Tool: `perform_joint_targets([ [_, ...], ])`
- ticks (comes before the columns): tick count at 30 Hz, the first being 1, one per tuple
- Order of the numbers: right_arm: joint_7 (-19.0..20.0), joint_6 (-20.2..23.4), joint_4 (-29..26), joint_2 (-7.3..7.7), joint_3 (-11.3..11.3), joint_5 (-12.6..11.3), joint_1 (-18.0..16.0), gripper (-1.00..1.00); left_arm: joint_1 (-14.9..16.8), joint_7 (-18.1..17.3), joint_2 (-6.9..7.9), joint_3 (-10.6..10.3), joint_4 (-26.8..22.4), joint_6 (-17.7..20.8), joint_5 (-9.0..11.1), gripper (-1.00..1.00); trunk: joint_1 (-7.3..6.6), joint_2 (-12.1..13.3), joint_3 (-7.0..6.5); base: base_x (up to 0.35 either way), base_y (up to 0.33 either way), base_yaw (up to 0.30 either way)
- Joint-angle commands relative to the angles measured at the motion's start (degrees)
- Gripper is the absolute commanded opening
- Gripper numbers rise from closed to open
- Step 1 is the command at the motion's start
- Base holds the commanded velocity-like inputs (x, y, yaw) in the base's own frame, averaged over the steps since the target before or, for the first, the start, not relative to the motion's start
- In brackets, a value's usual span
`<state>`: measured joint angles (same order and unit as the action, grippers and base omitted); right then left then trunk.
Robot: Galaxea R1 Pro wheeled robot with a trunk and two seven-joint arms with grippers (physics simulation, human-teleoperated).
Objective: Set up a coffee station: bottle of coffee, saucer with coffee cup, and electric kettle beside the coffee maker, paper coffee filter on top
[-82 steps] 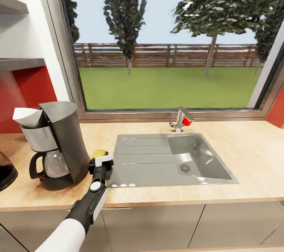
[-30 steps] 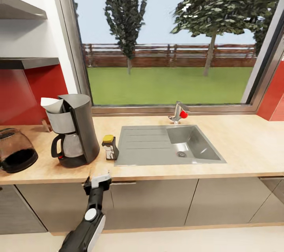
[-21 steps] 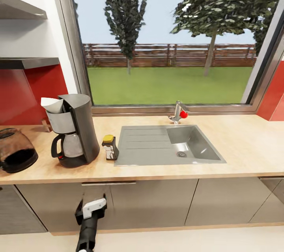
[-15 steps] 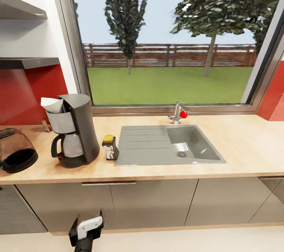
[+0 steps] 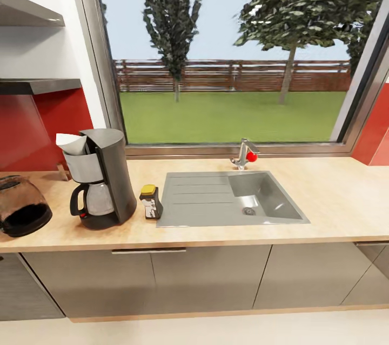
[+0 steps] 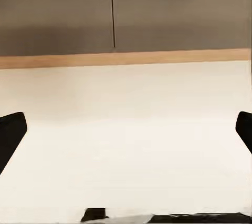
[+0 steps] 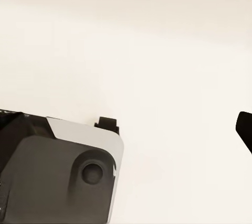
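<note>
**Coffee Station Status: Counter Layout and Gripper Condition**

Reference landmark: the coffee maker, standing upright on the kitchen countertop, toward the counter's left end.

1. The paper coffee filter sits in the top of the coffee maker's silver-grey housing, its white cone projecting above the rim on the side away from the sink.
2. The bottle of coffee stands upright on the countertop just beside the coffee maker, between it and the steel sink. Its yellow lid faces up. The bottle is close to the sink's left edge; contact with that edge cannot be determined.
3. The electric kettle rests on the countertop near the coffee maker, on the side opposite the bottle, and is partly cut off by the picture edge.
4. Two dark shelves are mounted on the wall above and beyond the kettle; the lower kitchen shelf carries nothing visible.
5. A tap with a red knob stands behind the sink, below the window.

Left gripper: jaws spread wide, nothing between them, directed at pale floor before the grey cabinet fronts.

Right gripper: one dark fingertip is visible over pale floor, beside part of the robot's body; jaw state cannot be determined.
</note>
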<state>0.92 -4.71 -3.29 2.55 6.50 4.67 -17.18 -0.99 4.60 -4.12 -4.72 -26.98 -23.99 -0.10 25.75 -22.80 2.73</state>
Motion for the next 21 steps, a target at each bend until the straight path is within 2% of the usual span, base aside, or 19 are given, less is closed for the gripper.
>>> perform_joint_targets([
  [1, 0.05, -0.14, 0.04, 0.00, 0.14, 0.44, -0.04, 1.00, 0.03, 0.24, 0.06, -0.33, 1.27, 0.17, -0.04, 1.00, 0.04, -0.11, 0.11, 0.000, 0.000, 0.000],
  [4, 0.11, -0.16, 0.07, -0.14, 0.19, 0.45, -0.04, 1.00, 0.15, -0.36, 0.59, -0.10, 9.57, 2.69, 0.08, 1.00, 0.04, -0.11, 0.11, 0.000, 0.000, 0.000],
  [5, 0.16, -0.17, 0.06, -0.17, 0.22, 0.48, -0.04, 1.00, 0.16, -0.40, 0.66, -0.06, 10.88, 3.17, 0.12, 1.00, 0.04, -0.11, 0.11, 0.000, 0.000, 0.000],
  [6, 0.29, -0.14, -0.18, -0.32, 0.37, 0.60, -0.04, 1.00, 0.18, -0.41, 0.92, 0.05, 16.50, 7.07, 0.30, 1.00, 0.04, -0.11, 0.11, 0.000, 0.000, 0.000],
  [8, 0.32, -0.15, -0.37, -0.39, 0.37, 0.65, -0.04, 1.00, 0.19, -0.21, 0.99, 0.11, 19.19, 11.49, 0.39, 1.00, 0.04, -0.11, 0.11, 0.000, 0.000, 0.000],
  [10, 0.44, -0.22, -0.42, -0.37, 0.38, 0.63, -0.04, 1.00, 0.19, -0.08, 1.05, 0.17, 20.05, 14.08, 0.51, 1.00, 0.04, -0.11, 0.11, 0.000, 0.000, 0.000],
  [11, 0.40, -0.22, -0.37, -0.41, 0.34, 0.51, -0.04, 1.00, 0.21, 0.09, 1.11, 0.30, 20.70, 16.65, 0.67, 1.00, 0.04, -0.11, 0.11, 0.000, 0.000, 0.000],
  [14, 0.38, -0.22, -0.34, -0.43, 0.34, 0.46, -0.04, 1.00, 0.24, 0.27, 1.12, 0.48, 20.81, 17.09, 0.90, 1.00, 0.04, -0.11, 0.11, 0.000, 0.000, 0.000],
  [15, 0.35, -0.14, -0.29, -0.41, 0.23, 0.43, -0.04, 1.00, 0.23, 0.80, 1.13, 2.16, 20.89, 17.36, 3.20, 1.00, 0.04, -0.11, 0.11, 0.000, 0.000, 0.000],
  [21, 0.39, -0.19, -0.10, -0.36, 0.19, 0.36, -0.04, 1.00, 0.20, 0.92, 1.05, 2.68, 20.98, 17.39, 3.89, 1.00, 0.04, -0.11, 0.11, 0.000, 0.000, 0.000],
])
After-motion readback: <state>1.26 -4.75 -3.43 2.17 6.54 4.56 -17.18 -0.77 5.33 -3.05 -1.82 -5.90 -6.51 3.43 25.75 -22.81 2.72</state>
